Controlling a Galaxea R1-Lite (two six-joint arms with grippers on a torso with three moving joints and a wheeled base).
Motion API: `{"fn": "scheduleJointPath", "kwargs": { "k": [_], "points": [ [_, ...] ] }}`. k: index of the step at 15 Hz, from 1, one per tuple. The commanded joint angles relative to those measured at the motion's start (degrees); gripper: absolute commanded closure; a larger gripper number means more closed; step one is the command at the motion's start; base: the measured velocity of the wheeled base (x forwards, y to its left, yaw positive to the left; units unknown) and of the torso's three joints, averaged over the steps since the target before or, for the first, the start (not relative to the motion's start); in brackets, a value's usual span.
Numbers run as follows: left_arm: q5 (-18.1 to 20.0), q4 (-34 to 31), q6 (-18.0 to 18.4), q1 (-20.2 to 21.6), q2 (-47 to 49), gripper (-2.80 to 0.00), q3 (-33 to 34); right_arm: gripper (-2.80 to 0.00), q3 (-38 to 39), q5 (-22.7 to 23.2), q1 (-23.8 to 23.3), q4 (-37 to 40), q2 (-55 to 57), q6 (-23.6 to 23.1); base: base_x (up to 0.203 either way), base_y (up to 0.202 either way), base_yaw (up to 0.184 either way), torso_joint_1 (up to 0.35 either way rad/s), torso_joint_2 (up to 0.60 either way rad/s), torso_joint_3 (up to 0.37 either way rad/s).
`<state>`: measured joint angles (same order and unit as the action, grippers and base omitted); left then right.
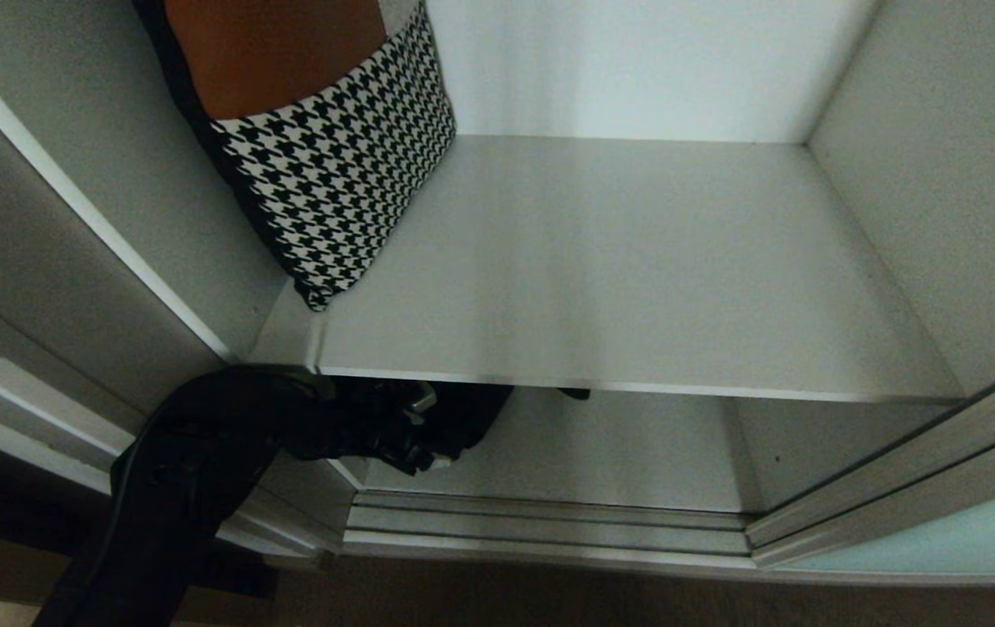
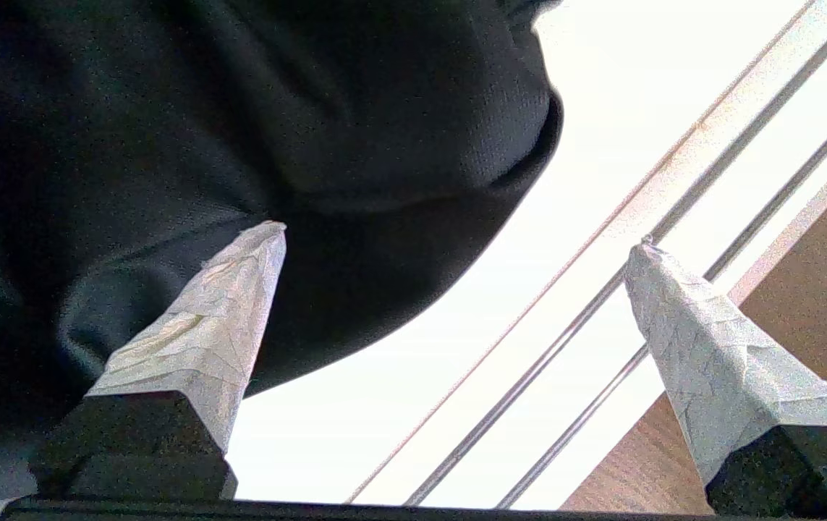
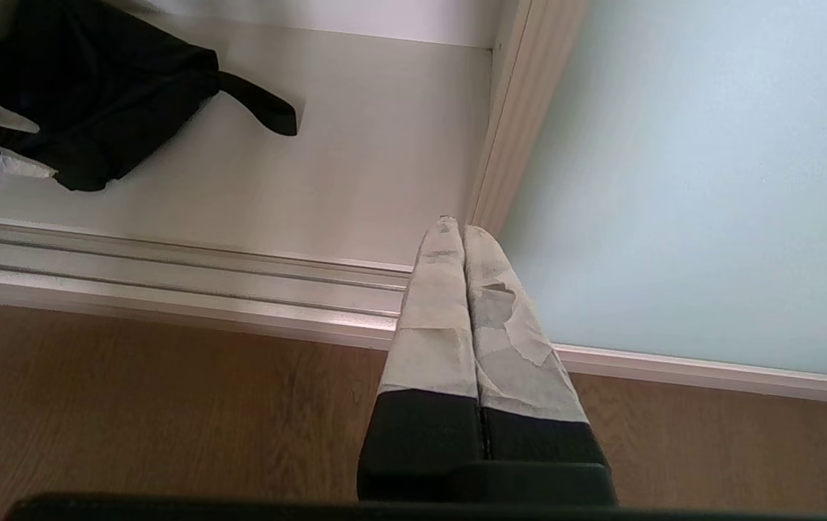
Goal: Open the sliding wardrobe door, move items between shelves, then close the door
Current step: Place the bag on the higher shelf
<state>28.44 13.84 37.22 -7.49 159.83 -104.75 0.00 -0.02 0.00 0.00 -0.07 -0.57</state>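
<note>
The sliding wardrobe door (image 1: 941,535) of frosted aqua glass (image 3: 688,181) stands slid to the right, so the shelves are exposed. A cushion (image 1: 332,165), orange with a black-and-white houndstooth pattern, leans on the upper shelf (image 1: 636,279) at the left. On the lower shelf (image 1: 619,453) lies a black garment (image 3: 95,87). My left gripper (image 1: 427,431) reaches in under the upper shelf beside it. Seen from the left wrist, this gripper (image 2: 456,242) is open, one fingertip (image 2: 261,253) against the black garment (image 2: 239,108). My right gripper (image 3: 454,226) is shut and empty, low before the door's frame.
A ribbed silver floor track (image 1: 549,522) runs along the wardrobe's front, with wooden floor (image 3: 131,405) before it. White side walls (image 1: 941,174) bound the shelves. The door's metal frame (image 3: 514,130) stands at the right of the opening.
</note>
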Motion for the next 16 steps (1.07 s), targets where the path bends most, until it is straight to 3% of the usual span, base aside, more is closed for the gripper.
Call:
{"fn": "scheduleJointPath", "kwargs": {
  "k": [1,5,11,12,14,16],
  "points": [
    [0.21,0.05,-0.30,-0.34,-1.10,-2.80,0.33,0.00,0.02,0.02,0.00,0.00,-0.01,-0.04,0.000,0.000,0.000,0.000,0.00,0.000],
    [0.21,-0.08,-5.16,-1.14,-0.59,-2.80,-0.54,0.00,0.04,0.02,0.00,0.00,-0.01,-0.04,0.000,0.000,0.000,0.000,0.00,0.000],
    [-0.88,0.74,-7.44,-4.13,-1.10,-2.80,-0.84,0.00,0.01,0.02,0.00,0.00,-0.01,0.03,0.000,0.000,0.000,0.000,0.00,0.000],
    [-2.88,1.67,-8.93,-4.85,-1.25,-2.80,-0.38,0.00,0.04,0.02,0.00,0.00,-0.01,-0.04,0.000,0.000,0.000,0.000,0.00,0.000],
    [-9.35,4.56,-17.31,-7.07,-0.66,-2.80,-1.42,0.00,0.09,0.02,0.00,0.00,-0.01,-0.02,0.000,0.000,0.000,0.000,0.00,0.000],
    [-13.63,5.73,-20.37,-9.26,0.07,-2.80,-2.45,0.00,0.09,0.02,0.00,0.00,-0.01,-0.04,0.000,0.000,0.000,0.000,0.00,0.000]
  ]
}}
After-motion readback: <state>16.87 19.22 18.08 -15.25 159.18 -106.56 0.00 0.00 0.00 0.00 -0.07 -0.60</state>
